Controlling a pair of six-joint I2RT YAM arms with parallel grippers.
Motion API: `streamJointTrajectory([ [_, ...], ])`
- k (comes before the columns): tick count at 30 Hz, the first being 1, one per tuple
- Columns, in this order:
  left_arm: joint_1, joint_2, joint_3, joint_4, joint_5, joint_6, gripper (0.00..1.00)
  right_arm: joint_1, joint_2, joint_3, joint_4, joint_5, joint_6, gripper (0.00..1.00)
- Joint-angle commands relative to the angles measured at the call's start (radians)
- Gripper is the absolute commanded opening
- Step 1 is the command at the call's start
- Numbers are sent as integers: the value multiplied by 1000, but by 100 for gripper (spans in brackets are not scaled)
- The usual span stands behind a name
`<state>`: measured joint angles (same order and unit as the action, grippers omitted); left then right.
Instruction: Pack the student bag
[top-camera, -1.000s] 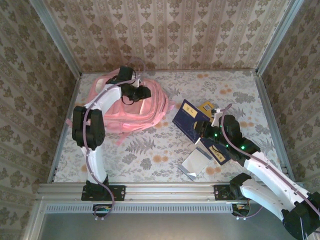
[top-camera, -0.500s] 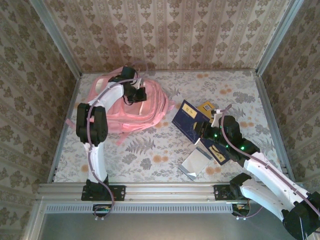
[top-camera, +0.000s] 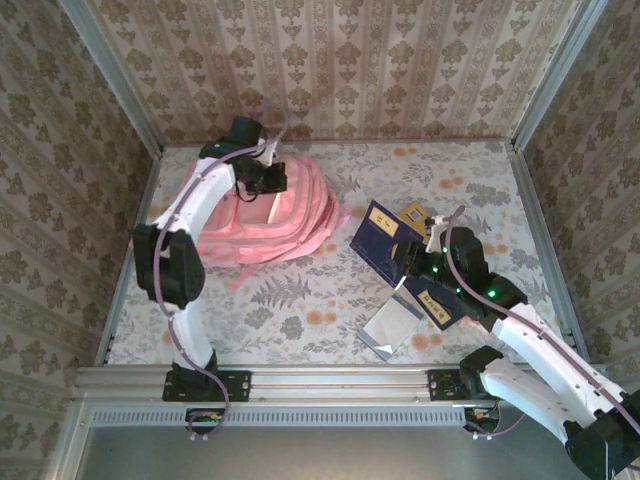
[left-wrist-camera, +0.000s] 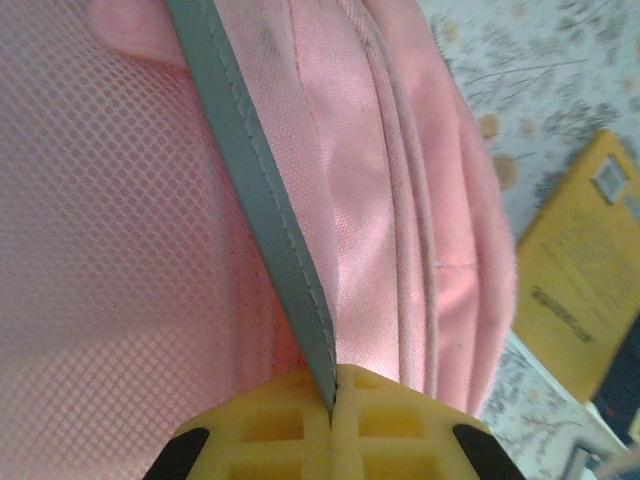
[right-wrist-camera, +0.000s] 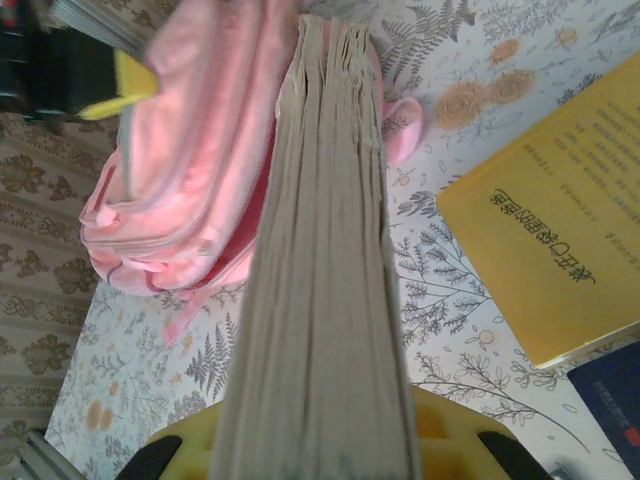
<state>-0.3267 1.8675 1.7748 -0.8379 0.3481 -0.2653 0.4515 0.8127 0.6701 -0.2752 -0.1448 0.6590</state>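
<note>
My left fingers: the two yellow fingers of my left gripper (left-wrist-camera: 332, 418) are pressed together, pinching a thin grey strip (left-wrist-camera: 255, 190).
Grey strip: it is an edge of the student bag (left-wrist-camera: 400, 200), and it runs up and away from my fingers.
My right fingers: my right gripper (right-wrist-camera: 320, 445) squeezes a thick book (right-wrist-camera: 320, 230) from both sides. I look along its page edges.
Student bag: it lies on the table (top-camera: 300, 310) at the far left, well apart from my right gripper.
Close by: a yellow book (right-wrist-camera: 560, 220) lies flat beside the thick book.
Step, I think: lift the grey edge so the bag opens, then bring the thick book over.
How to do it well: pull the strip up slowly and not too far, so it does not slip out. Put the book in thin side first and aim for the gap.
Watch out: the bag is soft and may flop shut.
</note>
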Motion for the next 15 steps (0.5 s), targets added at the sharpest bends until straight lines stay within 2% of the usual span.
streamJointTrajectory([
  [1, -2, -166, 31, -39, 101, 40, 0, -14, 10, 82, -51, -1, -48, 0],
  [4, 12, -260, -11, -22, 144, 27, 0, -29, 38, 104, -37, -73, -39, 0],
  [8, 47, -364, -62, 38, 240, -21, 0, -59, 99, 125, 35, -240, 17, 0],
  [15, 100, -451, -135, 188, 491, -138, 0, -95, 237, 174, 199, -476, 174, 0],
])
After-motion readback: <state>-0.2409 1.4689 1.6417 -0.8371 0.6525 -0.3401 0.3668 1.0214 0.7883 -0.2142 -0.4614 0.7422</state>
